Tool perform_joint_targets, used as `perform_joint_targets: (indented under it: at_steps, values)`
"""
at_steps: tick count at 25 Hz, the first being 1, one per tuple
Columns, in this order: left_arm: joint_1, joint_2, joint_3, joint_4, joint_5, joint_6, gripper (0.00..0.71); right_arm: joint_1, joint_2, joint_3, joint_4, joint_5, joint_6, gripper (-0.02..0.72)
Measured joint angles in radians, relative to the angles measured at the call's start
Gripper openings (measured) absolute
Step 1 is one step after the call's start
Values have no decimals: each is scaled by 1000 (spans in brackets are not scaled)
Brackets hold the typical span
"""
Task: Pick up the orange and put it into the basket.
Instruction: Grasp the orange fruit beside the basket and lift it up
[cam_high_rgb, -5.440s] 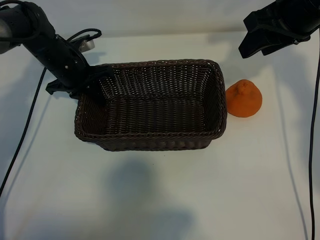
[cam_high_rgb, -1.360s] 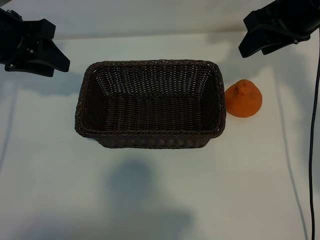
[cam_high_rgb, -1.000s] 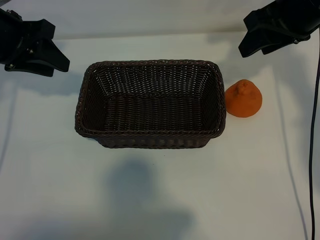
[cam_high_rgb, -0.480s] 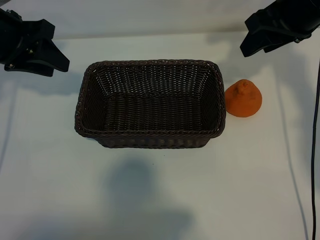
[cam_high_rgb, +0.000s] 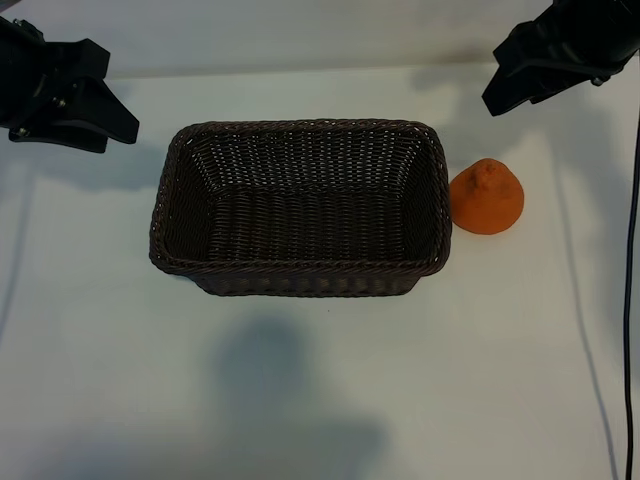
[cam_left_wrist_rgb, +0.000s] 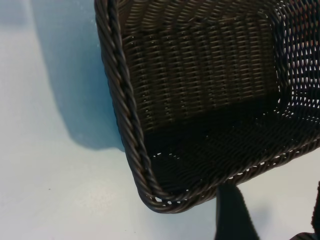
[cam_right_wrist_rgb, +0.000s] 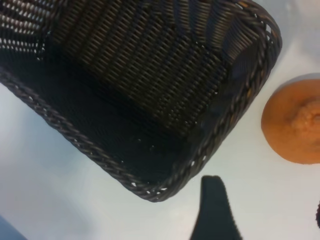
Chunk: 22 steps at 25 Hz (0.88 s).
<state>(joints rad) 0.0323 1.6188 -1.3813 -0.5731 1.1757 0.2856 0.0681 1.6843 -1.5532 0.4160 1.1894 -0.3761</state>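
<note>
From the exterior view, the orange (cam_high_rgb: 487, 198) sits on the table (cam_high_rgb: 300, 400) just beside the basket's (cam_high_rgb: 300, 275) right end, outside it, so nothing of the task is done. The left gripper (cam_high_rgb: 95, 105) waits off the basket's far left corner; the right gripper (cam_high_rgb: 520, 85) hangs above and beyond the orange. The left wrist view shows only an empty basket corner (cam_left_wrist_rgb: 150, 190) and open jaws gripping nothing. In the right wrist view, the orange (cam_right_wrist_rgb: 292, 122) lies free of the spread, empty jaws. Reaching, grasping and dropping all remain.
</note>
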Motion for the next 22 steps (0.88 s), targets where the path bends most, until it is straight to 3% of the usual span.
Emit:
perform_joint_targets:
  at_steps: [10,22]
  values:
    - [0,0,0,0,0,18,430,0,112,0,-86,-23,16,475]
    - [0,0,0,0,0,19,430,0,277,0,-104,-69,18,489]
